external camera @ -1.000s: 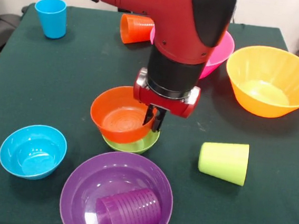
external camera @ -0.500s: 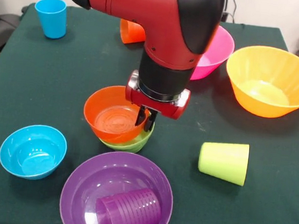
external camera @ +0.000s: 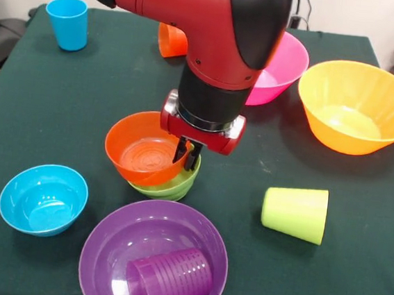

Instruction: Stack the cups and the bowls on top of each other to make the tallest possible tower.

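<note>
While our claw (external camera: 187, 155) pinches the orange bowl's (external camera: 144, 155) rim, that bowl sits tilted in the green bowl (external camera: 176, 184), so our tower is only two bowls high. We still must add the blue bowl (external camera: 42, 199), pink bowl (external camera: 285, 65) and cups. Since a second ago, arm and orange bowl have slid left.

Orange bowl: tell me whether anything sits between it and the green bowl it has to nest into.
Nothing visible does. The orange bowl already rests tilted on the green bowl, overhanging toward the blue bowl. The gripper pinches the orange bowl's rim. The purple bowl lies nearer the camera, apart from the stack.
</note>
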Action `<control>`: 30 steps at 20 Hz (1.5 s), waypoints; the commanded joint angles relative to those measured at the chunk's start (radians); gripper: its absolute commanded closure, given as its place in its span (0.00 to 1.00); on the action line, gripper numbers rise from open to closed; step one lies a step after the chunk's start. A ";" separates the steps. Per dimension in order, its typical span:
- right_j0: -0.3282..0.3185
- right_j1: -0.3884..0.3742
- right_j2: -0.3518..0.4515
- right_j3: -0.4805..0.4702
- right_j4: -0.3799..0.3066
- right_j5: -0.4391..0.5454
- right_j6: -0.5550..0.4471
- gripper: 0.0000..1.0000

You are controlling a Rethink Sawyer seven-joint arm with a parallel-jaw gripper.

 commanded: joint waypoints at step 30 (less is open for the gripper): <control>0.054 0.025 0.025 -0.026 0.074 -0.011 0.159 1.00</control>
